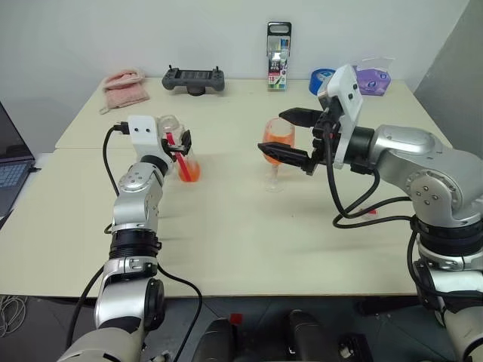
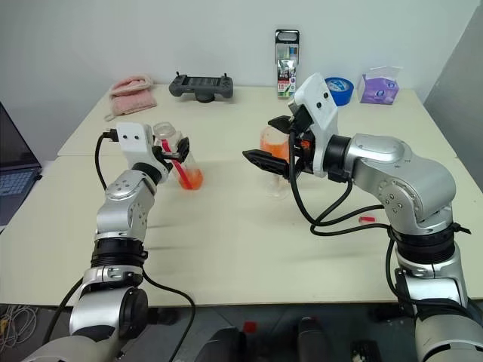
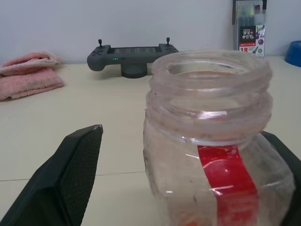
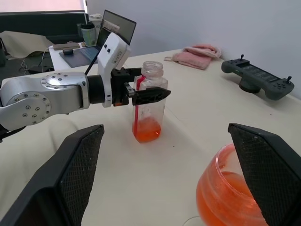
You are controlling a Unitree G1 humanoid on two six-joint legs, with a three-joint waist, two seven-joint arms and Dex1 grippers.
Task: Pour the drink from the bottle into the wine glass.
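On the table, the bottle (image 1: 186,154) stands upright, nearly empty, between the left gripper's (image 1: 181,145) spread fingers; the filled glass (image 1: 277,142) sits between the right gripper's (image 1: 296,138) wide-open fingers. Withdraw both straight back, nudging neither.

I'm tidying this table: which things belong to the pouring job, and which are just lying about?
Job:
- bottle, uncapped, little drink left
- wine glass, holding orange drink
- left end effector, open around the bottle

Lying about:
- pink towel
- game controller
- marker pack
- blue tape roll
- tissue box
- laptop
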